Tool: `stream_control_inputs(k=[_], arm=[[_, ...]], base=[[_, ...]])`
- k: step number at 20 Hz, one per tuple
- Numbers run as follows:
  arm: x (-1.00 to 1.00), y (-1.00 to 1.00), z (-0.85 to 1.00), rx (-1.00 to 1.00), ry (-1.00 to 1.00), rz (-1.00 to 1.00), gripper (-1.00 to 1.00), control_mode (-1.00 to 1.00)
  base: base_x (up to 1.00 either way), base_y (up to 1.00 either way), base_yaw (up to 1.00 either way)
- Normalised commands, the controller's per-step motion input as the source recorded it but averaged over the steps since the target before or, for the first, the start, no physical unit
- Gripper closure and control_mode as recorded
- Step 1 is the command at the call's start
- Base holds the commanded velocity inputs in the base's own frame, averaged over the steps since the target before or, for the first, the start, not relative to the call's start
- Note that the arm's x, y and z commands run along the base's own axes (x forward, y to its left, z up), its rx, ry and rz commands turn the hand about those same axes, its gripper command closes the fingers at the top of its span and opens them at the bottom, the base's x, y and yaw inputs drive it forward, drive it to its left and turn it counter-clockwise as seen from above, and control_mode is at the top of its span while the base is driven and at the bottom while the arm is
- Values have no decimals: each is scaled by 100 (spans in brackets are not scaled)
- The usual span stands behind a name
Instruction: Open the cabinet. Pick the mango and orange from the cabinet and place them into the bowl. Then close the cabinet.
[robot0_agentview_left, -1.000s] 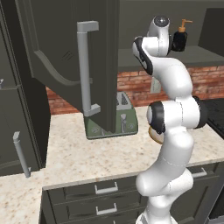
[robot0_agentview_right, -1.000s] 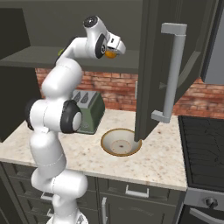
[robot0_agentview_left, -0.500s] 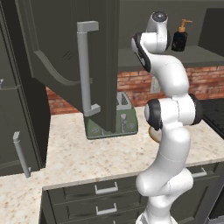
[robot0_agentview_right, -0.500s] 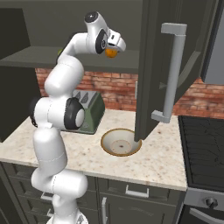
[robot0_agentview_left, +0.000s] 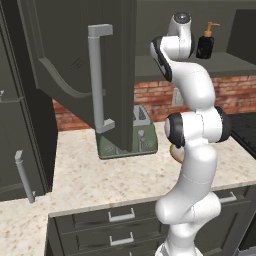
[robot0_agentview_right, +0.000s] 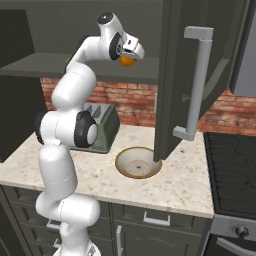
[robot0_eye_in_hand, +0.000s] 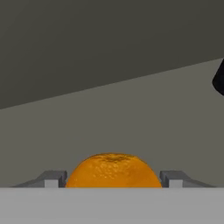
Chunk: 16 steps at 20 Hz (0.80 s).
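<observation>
Pincer (robot0_agentview_right: 131, 56) straddles the orange (robot0_eye_in_hand: 113, 170), fingertips (robot0_eye_in_hand: 52, 178) at 3 and 9, contact unclear. Round, firm, rolls; squeeze across its middle.

Toaster (robot0_agentview_right: 102, 131) and bowl (robot0_agentview_right: 138, 163) on countertop (robot0_agentview_right: 185, 182)

claw (robot0_agentview_right: 131, 59) raised a little over the orange (robot0_eye_in_hand: 113, 170), fingers drawn in beside it

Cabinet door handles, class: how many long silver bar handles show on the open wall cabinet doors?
2. One handle is on the left door, one handle on the right door; both doors hang open over the counter.
</observation>
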Motion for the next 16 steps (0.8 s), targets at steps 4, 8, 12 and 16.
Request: stream_control_inputs(k=[4, 8, 12, 16], arm=[[0, -1, -22, 0, 0, -1, 100, -100], [0, -3, -13, 0, 0, -3, 100, -100], [0, -11, -17, 0, 0, -4, 100, -100], [-3, -9, -21, 0, -7, -1, 100, -100]], base=[[0, 0, 0], [0, 0, 0], [0, 0, 0], [0, 0, 0]])
